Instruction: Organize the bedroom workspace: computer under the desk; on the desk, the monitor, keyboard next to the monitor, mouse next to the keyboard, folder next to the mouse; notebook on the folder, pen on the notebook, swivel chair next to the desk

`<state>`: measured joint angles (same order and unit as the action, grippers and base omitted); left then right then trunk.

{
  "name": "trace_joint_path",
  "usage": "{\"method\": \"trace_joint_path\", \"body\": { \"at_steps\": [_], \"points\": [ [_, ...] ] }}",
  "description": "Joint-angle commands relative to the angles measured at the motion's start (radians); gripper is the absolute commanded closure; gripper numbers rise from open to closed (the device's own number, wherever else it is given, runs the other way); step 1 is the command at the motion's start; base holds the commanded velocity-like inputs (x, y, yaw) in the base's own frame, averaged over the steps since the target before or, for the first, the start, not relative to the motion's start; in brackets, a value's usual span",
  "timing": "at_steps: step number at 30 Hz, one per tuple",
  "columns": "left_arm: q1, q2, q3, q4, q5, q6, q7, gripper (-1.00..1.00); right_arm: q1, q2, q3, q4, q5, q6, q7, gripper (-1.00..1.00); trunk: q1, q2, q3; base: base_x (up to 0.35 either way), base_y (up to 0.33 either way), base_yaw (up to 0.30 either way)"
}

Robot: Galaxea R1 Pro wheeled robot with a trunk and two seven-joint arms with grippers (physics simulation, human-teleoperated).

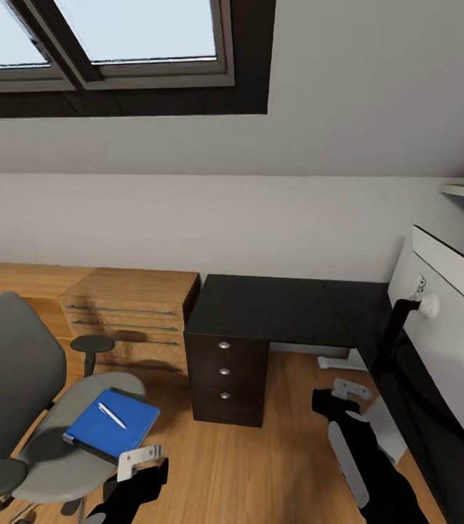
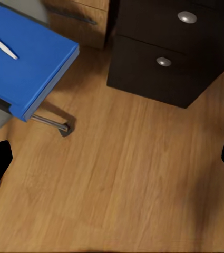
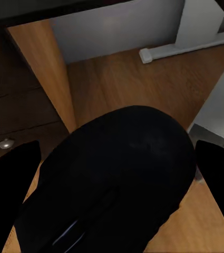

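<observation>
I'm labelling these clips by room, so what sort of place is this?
Likely an attic bedroom or home office: a sloped ceiling with a skylight, a black desk with drawers, and a grey swivel chair on a wooden floor.

you see the blue folder flat on the grey swivel chair seat, the whitish pen on it. the black desk stands beside. the dark mouse sits between your right fingers.

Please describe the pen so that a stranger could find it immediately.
Find the grey swivel chair at the left. On its seat lies a bright blue folder, and the pen rests on top. It is the one slim whitish stick against the blue.
</observation>
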<state>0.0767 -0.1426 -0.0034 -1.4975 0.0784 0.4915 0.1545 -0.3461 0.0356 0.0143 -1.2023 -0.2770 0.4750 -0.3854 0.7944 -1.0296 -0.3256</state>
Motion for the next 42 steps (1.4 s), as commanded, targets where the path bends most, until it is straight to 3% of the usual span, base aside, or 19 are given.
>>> {"method": "trace_joint_path", "body": {
  "at_steps": [1, 8, 15, 24, 34, 42],
  "points": [
    [0.000, -0.001, -0.002, -0.001, 0.009, 0.004, 0.007, -1.00, -0.001, 0.000, 0.002, -0.002, -0.010, 0.002, -0.009, 1.00, 0.001, 0.000, -0.001, 0.330, -0.107, 0.255],
    [0.000, 0.000, -0.003, 0.000, 0.009, 0.005, 0.007, -1.00, -0.001, -0.002, 0.001, -0.008, -0.006, 0.002, -0.010, 1.00, 0.001, 0.000, -0.001, 0.275, -0.025, 0.113],
    [0.000, -0.001, -0.004, 0.000, 0.009, 0.005, 0.006, -1.00, -0.001, -0.002, 0.001, -0.011, -0.004, 0.002, -0.010, 1.00, 0.001, 0.000, -0.001, 0.030, -0.001, 0.035],
    [0.000, -0.002, -0.004, 0.000, 0.009, 0.005, 0.008, -1.00, 0.001, 0.000, 0.003, -0.010, 0.002, -0.031, -0.029, 1.00, 0.001, 0.000, -0.001, 0.025, 0.000, 0.239],
    [0.000, -0.002, -0.004, 0.000, 0.009, 0.005, 0.011, -1.00, 0.015, 0.000, 0.066, -0.010, 0.016, -0.055, -0.100, 1.00, 0.001, 0.000, -0.002, 0.172, 0.000, 0.213],
    [0.000, -0.002, -0.004, 0.000, 0.009, 0.005, 0.011, -1.00, 0.015, -0.001, 0.066, -0.007, 0.016, -0.057, -0.101, 1.00, 0.001, 0.000, -0.002, 0.320, -0.038, 0.006]
  ]
}}
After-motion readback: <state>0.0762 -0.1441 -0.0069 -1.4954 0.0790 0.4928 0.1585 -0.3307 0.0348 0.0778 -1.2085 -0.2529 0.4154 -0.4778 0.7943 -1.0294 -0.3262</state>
